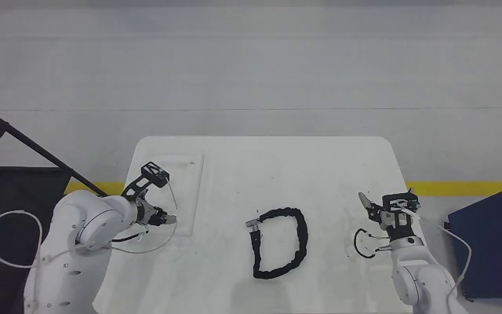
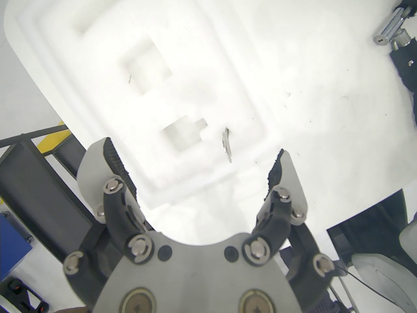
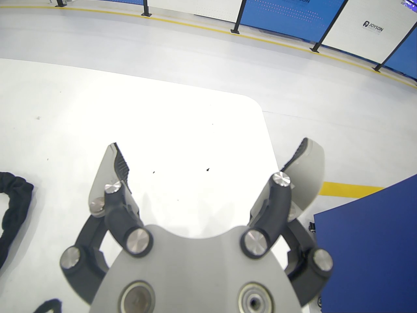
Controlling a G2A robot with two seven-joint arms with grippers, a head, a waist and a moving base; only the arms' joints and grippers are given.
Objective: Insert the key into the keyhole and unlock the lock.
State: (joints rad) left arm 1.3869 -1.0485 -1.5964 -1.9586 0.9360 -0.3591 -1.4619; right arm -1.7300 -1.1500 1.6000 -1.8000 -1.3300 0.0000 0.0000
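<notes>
Lying on the tray [image 2: 97,17], the key [image 2: 227,146] shows in left wrist view.

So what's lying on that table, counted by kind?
Lock: 1
Key: 1
Tray: 1
Total: 3

Lab hall, blue-and-white partition panels [image 3: 293,4], yellow floor line [image 3: 348,188], white table [image 3: 195,125]
</notes>
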